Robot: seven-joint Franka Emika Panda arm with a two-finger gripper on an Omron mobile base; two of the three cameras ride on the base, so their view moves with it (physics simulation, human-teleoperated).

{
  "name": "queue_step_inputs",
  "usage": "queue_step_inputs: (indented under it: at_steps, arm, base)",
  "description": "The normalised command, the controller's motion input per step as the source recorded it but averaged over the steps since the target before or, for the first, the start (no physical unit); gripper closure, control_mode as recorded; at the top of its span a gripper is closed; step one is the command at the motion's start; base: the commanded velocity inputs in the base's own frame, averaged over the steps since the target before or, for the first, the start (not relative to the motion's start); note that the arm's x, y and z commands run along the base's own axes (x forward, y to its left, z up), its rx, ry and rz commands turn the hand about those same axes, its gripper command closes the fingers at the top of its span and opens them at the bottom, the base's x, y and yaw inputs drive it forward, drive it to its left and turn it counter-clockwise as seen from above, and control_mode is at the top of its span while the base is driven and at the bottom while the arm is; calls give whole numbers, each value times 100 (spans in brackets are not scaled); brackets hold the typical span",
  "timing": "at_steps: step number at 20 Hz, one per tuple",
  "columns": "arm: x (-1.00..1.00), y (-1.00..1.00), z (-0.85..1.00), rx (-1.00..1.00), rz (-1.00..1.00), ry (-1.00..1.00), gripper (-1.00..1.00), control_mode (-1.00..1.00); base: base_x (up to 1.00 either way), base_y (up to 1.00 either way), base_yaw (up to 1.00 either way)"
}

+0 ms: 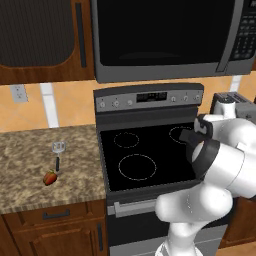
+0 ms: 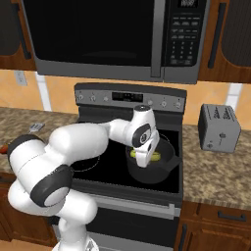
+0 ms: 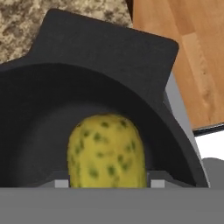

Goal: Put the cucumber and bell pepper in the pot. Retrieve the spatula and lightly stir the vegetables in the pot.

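One cucumber (image 3: 107,151), yellow-green, mottled and round-ended, stands at lower centre of the hand view inside the smooth dark pot (image 3: 100,57), whose flat handle juts toward the top. The gripper (image 3: 107,183) pinches the cucumber between its two fingertips (image 3: 61,183). In the left base view, lower left, one lumpy red bell pepper (image 1: 49,177) and one slotted silver spatula (image 1: 58,152) lie on the speckled granite counter (image 1: 30,160).

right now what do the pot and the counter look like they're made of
Pot: looks like dark metal, perhaps cast iron, with a matte finish; it is evenly charcoal with no bright glints. Counter: looks like polished granite or a similar stone; it is speckled brown and beige. Both are rendered, so this is only a guess.
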Motion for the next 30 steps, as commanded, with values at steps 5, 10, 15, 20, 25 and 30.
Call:
queue_step_inputs:
  at_steps: [5, 10, 15, 20, 25, 30]
  arm:
    - [-1, 0, 46, 0, 0, 0, -100, -100]
    - [-45, 10, 79, 0, 0, -4, -100, -100]
    - [-83, 80, 65, 0, 16, 0, -100, -100]
    - [-69, 100, 22, -1, 35, 4, -100, -100]
    - [-46, 100, 0, -1, 45, 10, -100, -100]
    - [-9, 100, 0, 0, 48, 16, -100, -100]
  base:
    - [0, 0, 0]
    - [0, 0, 0]
    - [0, 0, 0]
    - [0, 0, 0]
    - [0, 0, 0]
    - [0, 0, 0]
